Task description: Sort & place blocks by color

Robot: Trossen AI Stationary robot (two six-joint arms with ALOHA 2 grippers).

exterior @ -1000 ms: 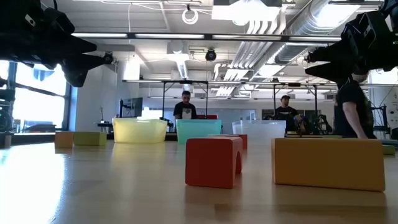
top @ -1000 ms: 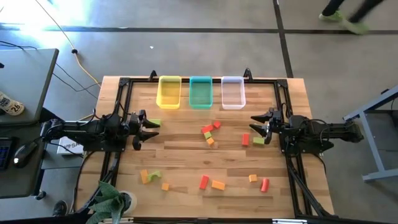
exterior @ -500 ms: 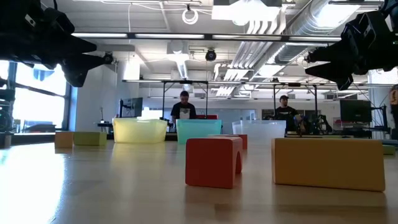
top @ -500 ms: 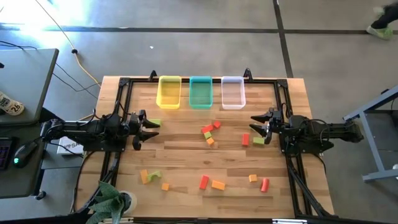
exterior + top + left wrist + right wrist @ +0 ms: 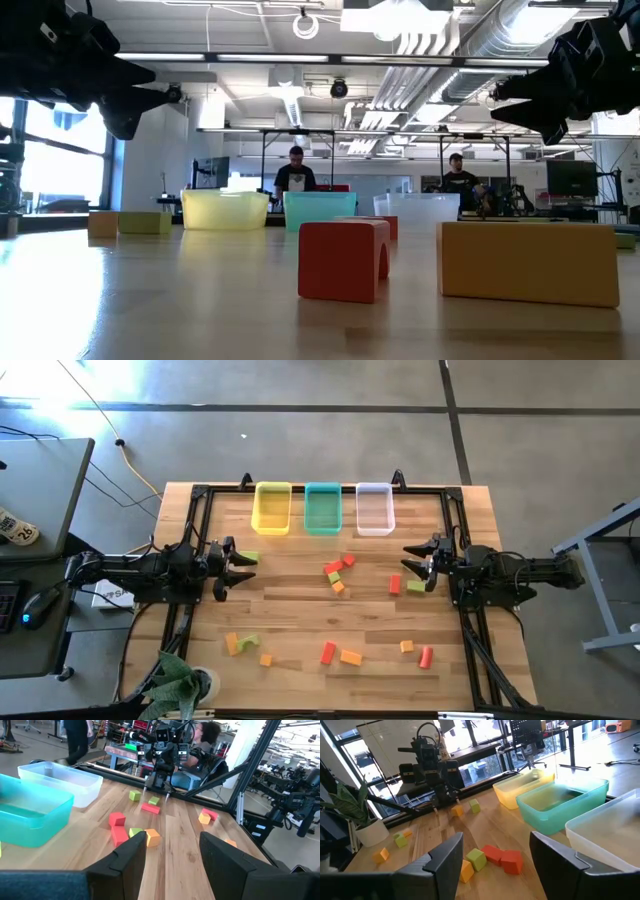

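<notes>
Both jaws gape empty — left gripper [image 5: 238, 570] just beside a green block [image 5: 249, 557], right gripper [image 5: 416, 565] flanked by red block [image 5: 395, 584] and green.

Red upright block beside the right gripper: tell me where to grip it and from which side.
Probably take the red upright block across its two long sides at mid-height, coming straight down from above. It stands apart from the green block beside it, so the fingers should fit. The right gripper, open, hovers closest; the left gripper waits across the table.
</notes>
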